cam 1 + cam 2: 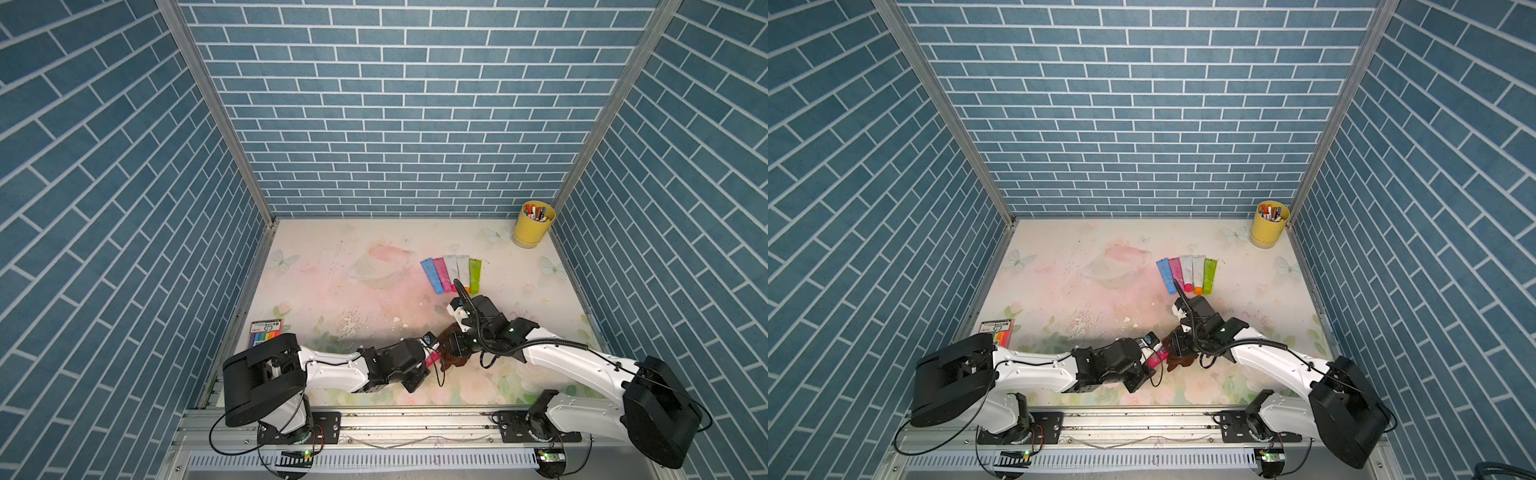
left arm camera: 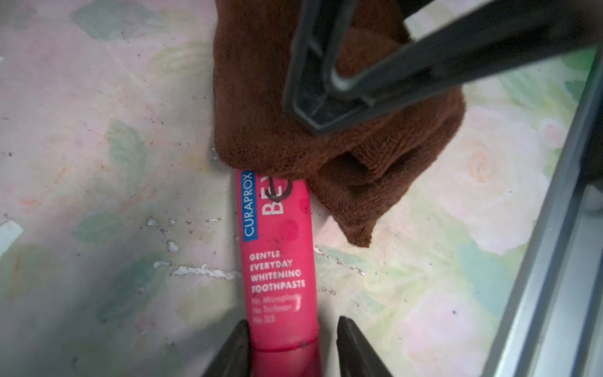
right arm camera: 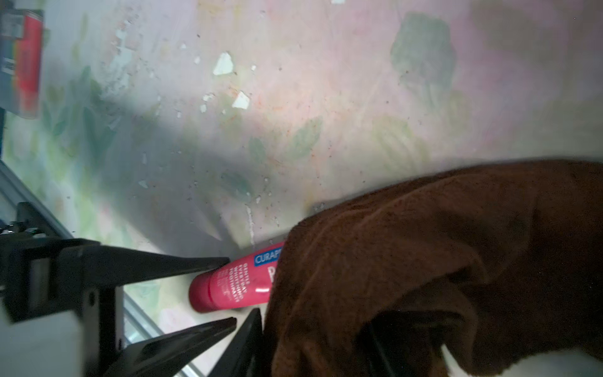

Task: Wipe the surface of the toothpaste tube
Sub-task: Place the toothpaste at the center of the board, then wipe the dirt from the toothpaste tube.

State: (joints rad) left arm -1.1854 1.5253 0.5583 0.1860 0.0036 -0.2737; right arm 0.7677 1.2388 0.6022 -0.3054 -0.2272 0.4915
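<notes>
Currently your part-open left end effector (image 2: 292, 321) brackets the toothpaste tube (image 2: 277, 261) at its cap, steadying it; right end effector (image 1: 456, 348) grips brown cloth (image 2: 254, 114) over the tail.

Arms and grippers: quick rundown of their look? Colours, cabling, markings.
The left arm and right arm both have white link shells and bulky black joint housings. A black ribbed cable conduit runs along the right one, and thin black wires loop at the bases. A small status light glows near its wrist. The left gripper and right gripper are black with tapering wedge fingers.
</notes>
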